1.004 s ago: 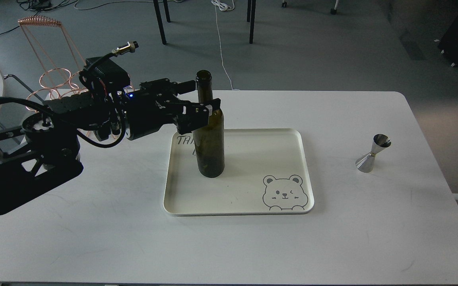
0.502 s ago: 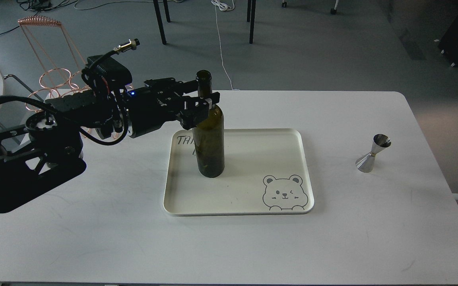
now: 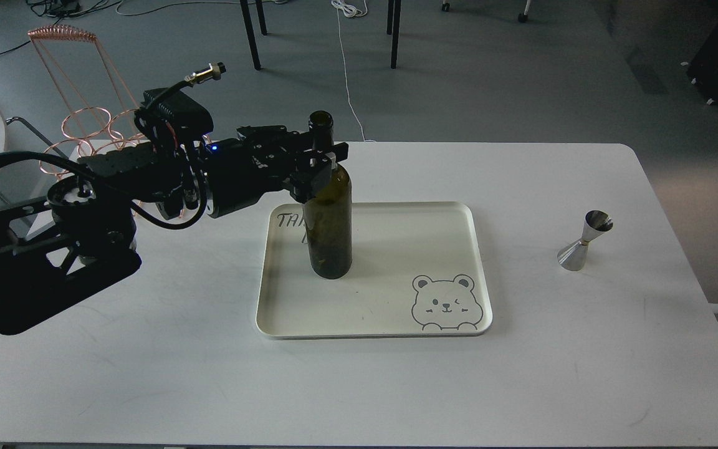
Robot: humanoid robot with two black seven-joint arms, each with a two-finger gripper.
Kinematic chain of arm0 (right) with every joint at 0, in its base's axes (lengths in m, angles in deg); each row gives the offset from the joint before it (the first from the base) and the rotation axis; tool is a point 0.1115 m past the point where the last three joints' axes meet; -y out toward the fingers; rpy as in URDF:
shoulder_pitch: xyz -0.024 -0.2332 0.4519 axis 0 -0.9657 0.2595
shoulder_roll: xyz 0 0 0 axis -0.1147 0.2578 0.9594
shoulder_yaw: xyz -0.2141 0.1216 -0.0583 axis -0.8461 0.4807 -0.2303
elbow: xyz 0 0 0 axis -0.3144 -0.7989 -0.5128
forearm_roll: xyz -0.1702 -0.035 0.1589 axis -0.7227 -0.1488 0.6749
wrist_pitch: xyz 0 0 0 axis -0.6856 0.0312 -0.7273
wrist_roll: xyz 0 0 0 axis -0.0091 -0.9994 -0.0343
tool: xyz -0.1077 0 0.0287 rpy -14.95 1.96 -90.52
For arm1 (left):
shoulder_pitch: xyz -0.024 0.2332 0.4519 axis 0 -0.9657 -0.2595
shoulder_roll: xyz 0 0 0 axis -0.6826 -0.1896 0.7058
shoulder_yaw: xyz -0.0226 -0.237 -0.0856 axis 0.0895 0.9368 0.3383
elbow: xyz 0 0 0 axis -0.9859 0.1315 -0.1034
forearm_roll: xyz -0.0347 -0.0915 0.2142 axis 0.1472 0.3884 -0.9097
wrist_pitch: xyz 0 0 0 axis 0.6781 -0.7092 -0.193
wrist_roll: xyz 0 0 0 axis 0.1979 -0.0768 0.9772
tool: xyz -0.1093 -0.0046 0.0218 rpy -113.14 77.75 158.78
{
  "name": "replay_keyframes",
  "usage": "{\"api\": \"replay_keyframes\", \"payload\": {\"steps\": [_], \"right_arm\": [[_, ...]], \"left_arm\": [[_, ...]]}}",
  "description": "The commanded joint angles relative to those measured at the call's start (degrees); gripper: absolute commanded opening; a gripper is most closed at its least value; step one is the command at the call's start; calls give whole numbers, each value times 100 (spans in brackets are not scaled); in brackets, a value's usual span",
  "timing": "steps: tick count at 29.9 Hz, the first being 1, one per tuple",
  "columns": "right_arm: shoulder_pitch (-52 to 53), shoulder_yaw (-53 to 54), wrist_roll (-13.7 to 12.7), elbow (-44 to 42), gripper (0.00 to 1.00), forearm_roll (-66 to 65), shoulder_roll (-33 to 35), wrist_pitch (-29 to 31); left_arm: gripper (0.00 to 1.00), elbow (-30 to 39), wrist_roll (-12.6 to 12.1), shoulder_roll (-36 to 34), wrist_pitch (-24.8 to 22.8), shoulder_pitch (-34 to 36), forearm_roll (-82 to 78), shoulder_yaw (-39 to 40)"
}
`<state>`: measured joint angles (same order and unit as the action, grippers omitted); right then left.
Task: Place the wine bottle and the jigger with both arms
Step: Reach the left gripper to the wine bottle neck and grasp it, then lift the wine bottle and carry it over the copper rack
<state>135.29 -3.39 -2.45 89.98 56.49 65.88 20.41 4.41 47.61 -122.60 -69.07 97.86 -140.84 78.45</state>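
My left gripper (image 3: 323, 149) reaches in from the left and sits at the neck of the wine bottle (image 3: 330, 212), one finger on the near side and one on the far side, so the neck lies between them. From this angle I cannot tell whether the fingers are actually pressing on the glass or just flanking it. The bottle is dark green, upright, and stands on the left part of the cream tray (image 3: 480, 274), just right of some handwritten letters in the tray's far-left corner. A bear face is printed in the tray's near-right corner. The tray lies flat around the middle of the white table (image 3: 147, 374). The jigger (image 3: 584, 240) is a small steel double cone, standing upright on the bare table well to the right of the tray, nothing touching it. My right gripper is out of sight; only a loop of black cable shows at the right edge. Beyond the table's far-left corner stands a copper wire rack (image 3: 78, 87) on the floor.
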Motion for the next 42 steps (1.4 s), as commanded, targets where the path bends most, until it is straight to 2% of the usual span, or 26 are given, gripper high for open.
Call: {"api": "replay_keyframes", "payload": {"steps": [1,8,11,17,21,25,28,33,37,42], "right_arm": [[-1,0,-7,0,98,0,9,0],[7,9,2,0,98,0,9,0],[7,0,2,0,98,0,9,0],[7,9,2,0,98,0,17,0],[7,9,2,8,98,0,26,0],[7,9,2,8,98,0,79,0],[-10,9,2,8,98,0,140,0],[-10,27,2,8,98,0,167,0],[-10,35,2,17,98,0,158,0],[-1,35,2,26,98,0,167,0]], "left_arm": [[37,0,-13,-9,-9,7,2,0],[23,44,5,-79,0,24,20,9],[14,141,66,-176,-17,50,29,44],[14,290,75,-421,-79,331,90,272],[14,282,93,-790,-316,613,370,535],[13,185,242,-1283,-439,894,749,580],[12,-130,338,-1546,-439,1105,767,571],[12,-1026,690,-1670,-474,1518,741,501],[12,-1887,839,-1670,-475,1615,688,492],[12,-2416,910,-1670,-466,1554,627,466]]}}
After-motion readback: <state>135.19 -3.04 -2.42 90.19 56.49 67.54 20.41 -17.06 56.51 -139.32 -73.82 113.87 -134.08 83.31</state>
